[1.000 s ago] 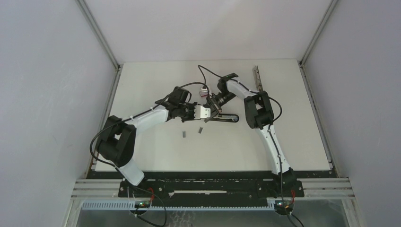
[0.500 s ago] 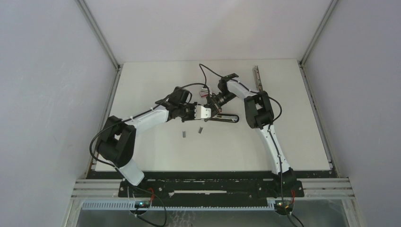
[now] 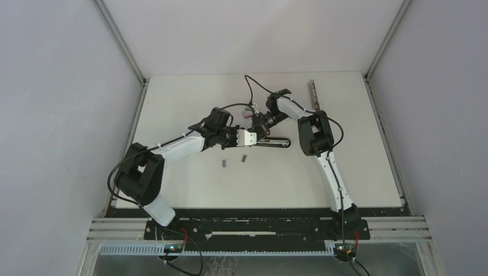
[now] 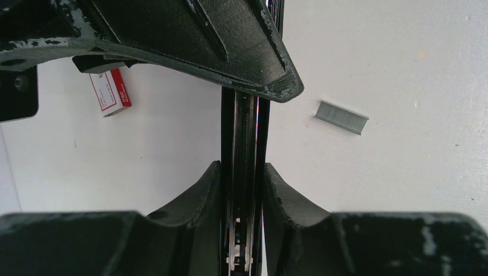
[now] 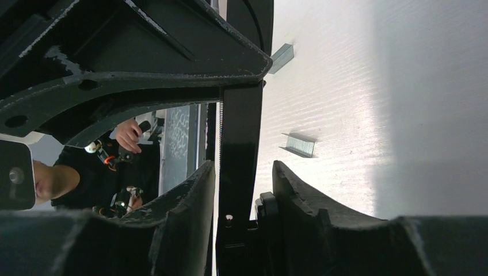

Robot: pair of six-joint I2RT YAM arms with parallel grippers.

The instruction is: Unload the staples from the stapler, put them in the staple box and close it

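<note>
The black stapler (image 3: 275, 141) lies mid-table, opened up. My left gripper (image 3: 251, 138) is shut on its long magazine channel (image 4: 244, 144), which runs straight between the fingers (image 4: 201, 195). My right gripper (image 3: 260, 127) is closed around another black part of the stapler (image 5: 239, 149); one finger (image 5: 190, 201) lies against it, and a small block fills the gap to the other. Two grey staple strips lie loose on the table (image 3: 223, 163) (image 3: 244, 157). One strip shows in the left wrist view (image 4: 341, 117) and two in the right wrist view (image 5: 299, 145) (image 5: 282, 57).
A small red-and-white box (image 3: 248, 112) lies just beyond the grippers, also in the left wrist view (image 4: 110, 92). A thin metal rail (image 3: 313, 95) lies at the far right of the table. Grey walls enclose the white table (image 3: 190, 98).
Both grippers and the stapler have barely moved. The two loose staple strips have not moved.
</note>
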